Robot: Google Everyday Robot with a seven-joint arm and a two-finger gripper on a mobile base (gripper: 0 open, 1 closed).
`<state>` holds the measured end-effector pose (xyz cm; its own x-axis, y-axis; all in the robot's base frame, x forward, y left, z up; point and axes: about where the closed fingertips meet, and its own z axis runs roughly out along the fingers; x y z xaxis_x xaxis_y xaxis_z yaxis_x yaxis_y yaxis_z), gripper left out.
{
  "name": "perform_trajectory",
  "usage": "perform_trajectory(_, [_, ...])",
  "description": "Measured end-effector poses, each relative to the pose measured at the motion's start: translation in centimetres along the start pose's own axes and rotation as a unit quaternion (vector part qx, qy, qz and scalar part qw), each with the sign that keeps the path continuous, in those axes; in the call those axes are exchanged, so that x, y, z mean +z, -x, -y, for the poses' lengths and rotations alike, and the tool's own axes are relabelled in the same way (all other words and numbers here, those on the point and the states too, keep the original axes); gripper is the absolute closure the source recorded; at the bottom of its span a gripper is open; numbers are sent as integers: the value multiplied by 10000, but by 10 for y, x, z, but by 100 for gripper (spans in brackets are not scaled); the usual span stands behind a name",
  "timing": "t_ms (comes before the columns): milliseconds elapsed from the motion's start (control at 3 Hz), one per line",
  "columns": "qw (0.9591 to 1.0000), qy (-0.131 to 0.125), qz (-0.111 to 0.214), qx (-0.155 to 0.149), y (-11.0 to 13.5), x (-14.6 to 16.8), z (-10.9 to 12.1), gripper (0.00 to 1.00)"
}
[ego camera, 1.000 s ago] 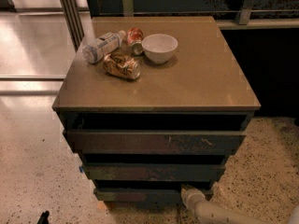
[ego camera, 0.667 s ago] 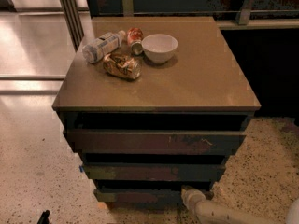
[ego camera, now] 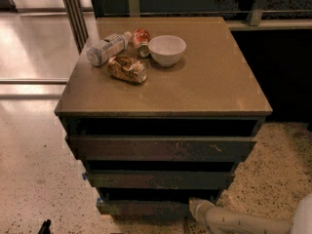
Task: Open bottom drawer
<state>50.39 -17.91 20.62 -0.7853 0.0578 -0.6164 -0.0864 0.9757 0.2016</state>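
Note:
A cabinet with a tan top [ego camera: 195, 82] has three dark drawer fronts stacked below it. The bottom drawer [ego camera: 141, 206] is the narrowest front, dark and worn, near the floor. My gripper [ego camera: 196, 207] comes in from the lower right on a pale arm [ego camera: 243, 223]. Its tip is at the right end of the bottom drawer front, under the middle drawer [ego camera: 161, 180]. Its tip is against the dark front.
On the cabinet top lie a plastic bottle [ego camera: 106, 48], a red can [ego camera: 141, 41], a crumpled can [ego camera: 127, 68] and a white bowl [ego camera: 166, 49]. The top drawer [ego camera: 161, 149] is widest. Speckled floor surrounds the cabinet; a metal post [ego camera: 73, 13] stands at back left.
The gripper and arm have stayed at the right end of the bottom drawer; the bottom drawer has come out a little further.

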Motion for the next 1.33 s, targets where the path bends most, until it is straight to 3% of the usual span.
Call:
perform_trajectory(333, [10000,0,0,0,3,-1,-1,100])
perform_trajectory(667, [9984,226,-522,71,-25,-9,-5,100])
perform_trajectory(1333, [9966,304,-754,102,-35,-13,-8,100])
